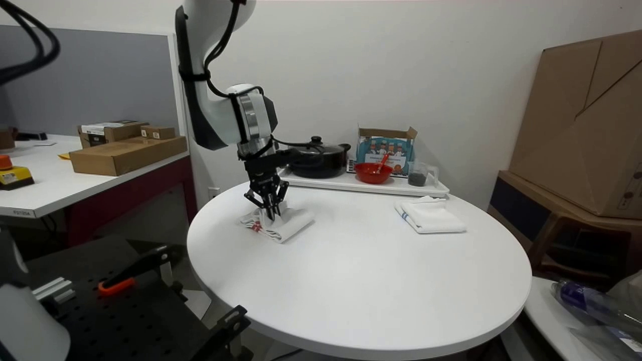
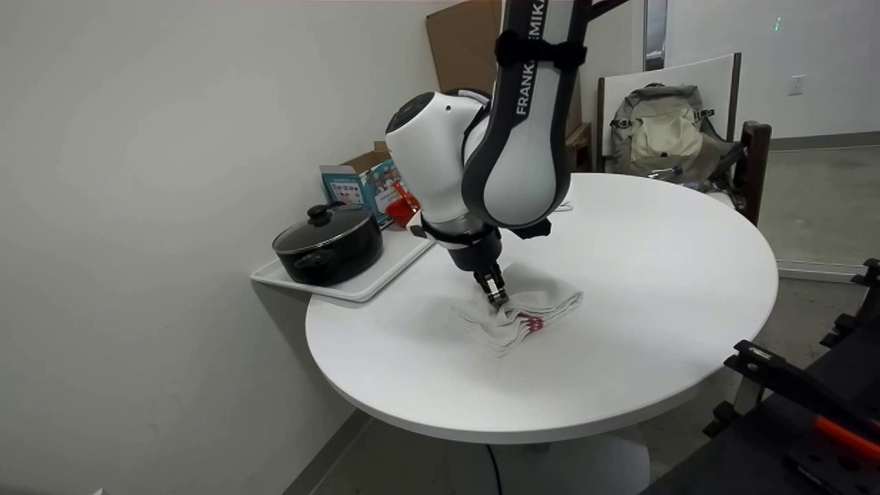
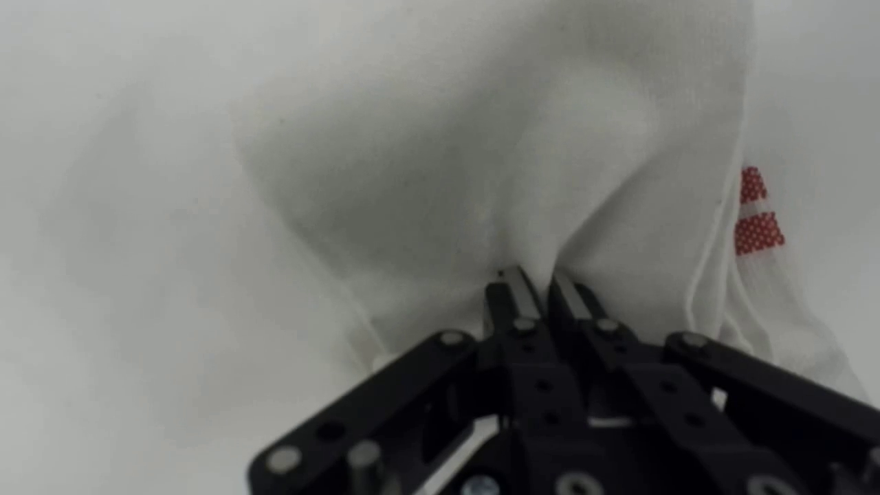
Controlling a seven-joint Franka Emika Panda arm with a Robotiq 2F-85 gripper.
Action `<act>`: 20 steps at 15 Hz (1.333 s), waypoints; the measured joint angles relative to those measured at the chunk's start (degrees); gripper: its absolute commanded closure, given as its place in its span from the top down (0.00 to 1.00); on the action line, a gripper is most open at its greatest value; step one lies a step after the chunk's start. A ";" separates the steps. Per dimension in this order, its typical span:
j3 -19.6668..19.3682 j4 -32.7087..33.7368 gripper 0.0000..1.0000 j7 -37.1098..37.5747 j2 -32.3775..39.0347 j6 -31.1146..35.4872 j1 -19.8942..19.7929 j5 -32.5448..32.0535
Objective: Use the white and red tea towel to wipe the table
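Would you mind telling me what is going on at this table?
The robot arm has its hand closed on a fold of the white and red tea towel, which lies on the round white table. The aim seems to be wiping, and the towel is moving with the hand. A folded white towel with blue stripes lies apart from it, untouched by the hand.

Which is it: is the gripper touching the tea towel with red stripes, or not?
Touching: the wrist view shows the gripper pinching a fold of the white and red tea towel.
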 measured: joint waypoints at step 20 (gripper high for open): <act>4.94 16.68 0.05 0.04 9.26 -0.11 7.32 1.46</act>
